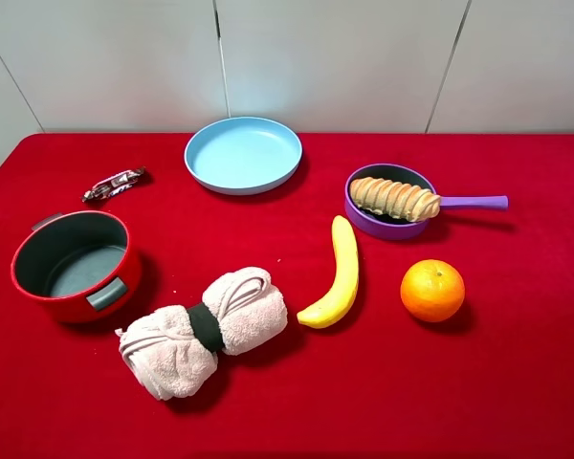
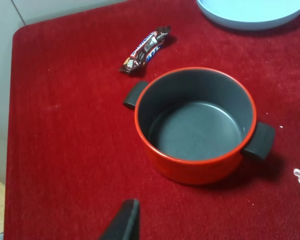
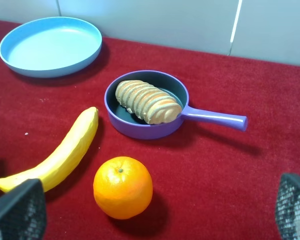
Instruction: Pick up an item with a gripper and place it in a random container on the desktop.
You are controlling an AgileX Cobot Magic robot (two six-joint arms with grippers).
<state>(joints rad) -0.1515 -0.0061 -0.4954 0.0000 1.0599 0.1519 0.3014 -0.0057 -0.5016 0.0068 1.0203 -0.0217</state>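
At the right wrist, your right gripper is spread wide w/ nothing between its two mesh-faced pads, hanging above the cloth clear of everything; neither arm shows in the high view. Left gripper shows only one dark fingertip at the frame edge, so you can't tell if it's open or closed. Just ahead of the right one sits an orange, a banana beside it, then the pan w/ the roll lying across it, one end propped on the rim toward the handle. So the roll's in a container & the placing step looks done, by my read; nothing left to grip. Next move, if any, prob. just calls for keeping both arms parked & clear of the pan handle so you don't nudge it. Left side: red pot empty, candy bar near it, blue plate at the back, rolled towel up front. Desktop is flat red cloth, slightly fuzzy; pale panelled wall behind.
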